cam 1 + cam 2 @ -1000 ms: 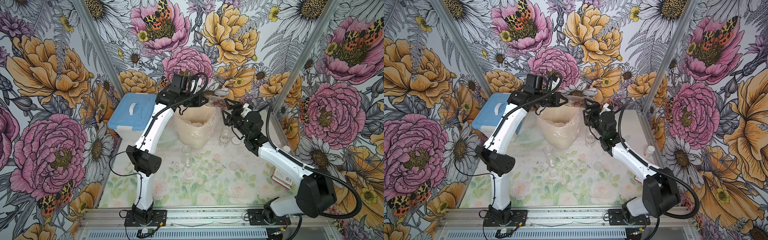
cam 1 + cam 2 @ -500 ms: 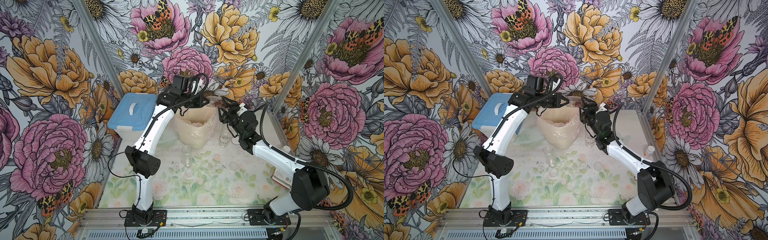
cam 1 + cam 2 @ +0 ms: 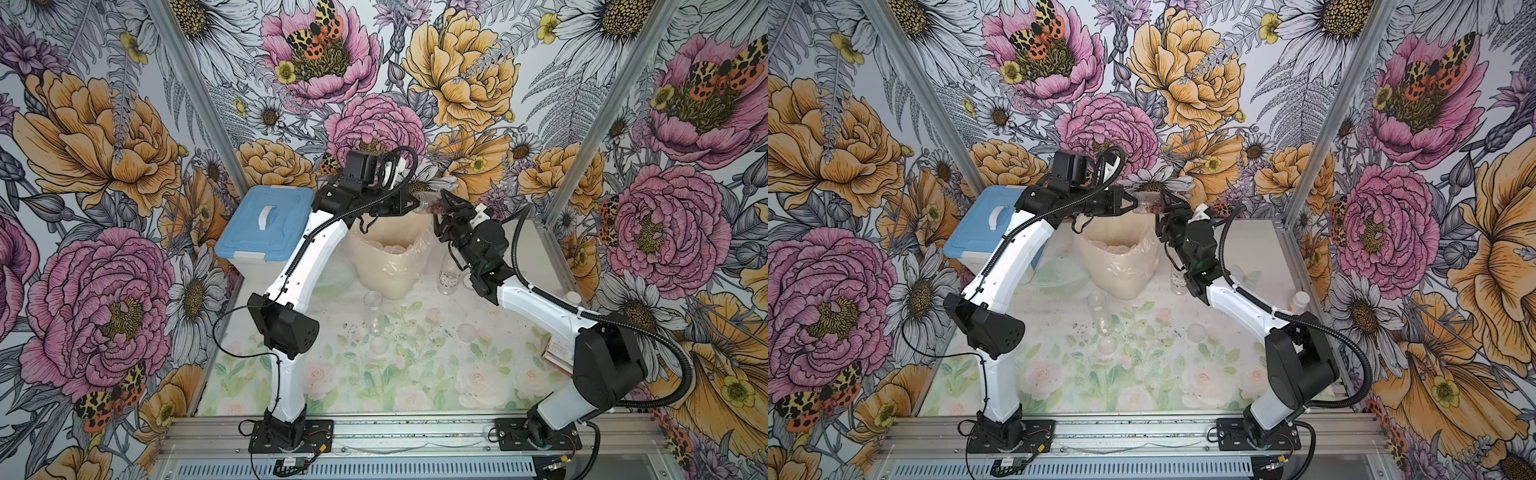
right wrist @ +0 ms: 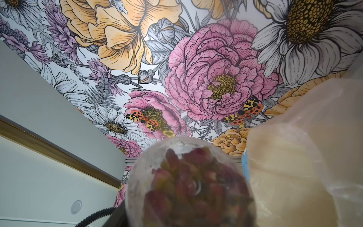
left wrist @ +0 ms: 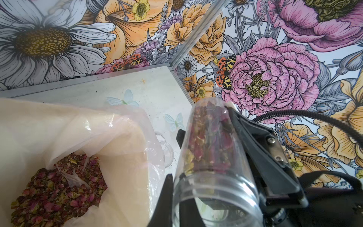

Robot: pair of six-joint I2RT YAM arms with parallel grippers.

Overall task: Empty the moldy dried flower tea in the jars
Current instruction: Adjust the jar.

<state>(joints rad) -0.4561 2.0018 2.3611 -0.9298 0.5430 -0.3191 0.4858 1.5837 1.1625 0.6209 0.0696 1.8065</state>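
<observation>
Top views first: left gripper (image 3: 409, 204) is clamped tight on a jar (image 3: 428, 203) near its mouth. It's holding the jar sideways up above the rim of the bag (image 3: 390, 266), I guess so that whatever drops lands in there. The tea (image 3: 436, 204) sits packed at the base end though, so I'd say it's jammed. Right gripper (image 3: 445, 208) is at that base end, jaws partly apart either side of the jar. Can't tell if they've actually bitten on it.

Left wrist: lid's off, the mouth end is bare, and the tea (image 5: 208, 141) is wedged further down. The right gripper's fingers (image 5: 255, 141) flank that stretch, and one looks to be touching the wall. Probably there to squeeze or knock the clump loose. A heap of tea lies in the bag (image 5: 121, 137).

Right wrist: just the jar (image 4: 188, 182) base-on up close, full of buds, bag (image 4: 304, 157) right beside it
</observation>
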